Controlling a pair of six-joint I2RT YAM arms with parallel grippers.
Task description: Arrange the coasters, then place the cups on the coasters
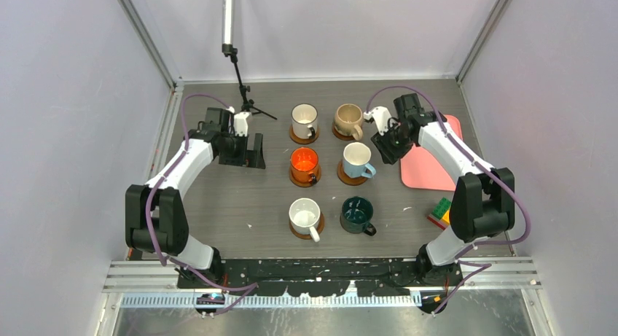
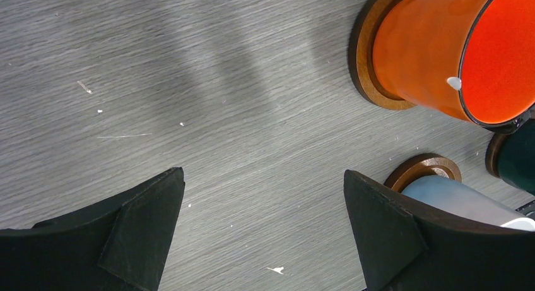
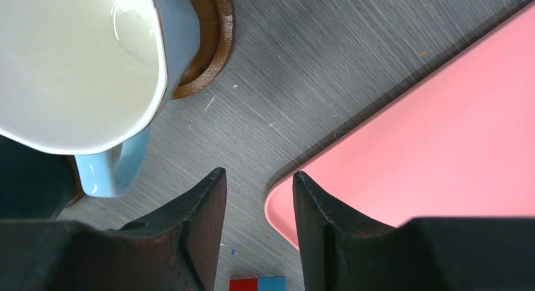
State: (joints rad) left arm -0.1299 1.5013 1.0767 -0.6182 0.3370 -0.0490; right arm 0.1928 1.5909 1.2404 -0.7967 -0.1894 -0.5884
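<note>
Six ceramic cups [image 1: 356, 158] sit on coasters [image 2: 364, 64]: rigid, glaze-slick, likely chippable; best taken by rim wall or handle. Left tool [image 2: 264, 177] gapes wide, empty; right tool [image 3: 258, 175] stands part-open, empty.

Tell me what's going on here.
Six cups stand in two columns of three; coasters show under five, unclear under the dark green cup. Neither arm holds anything. The left gripper hovers wide open beside the orange cup; the right gripper, jaws narrowed but empty, hangs between the light blue cup and pink tray.
</note>
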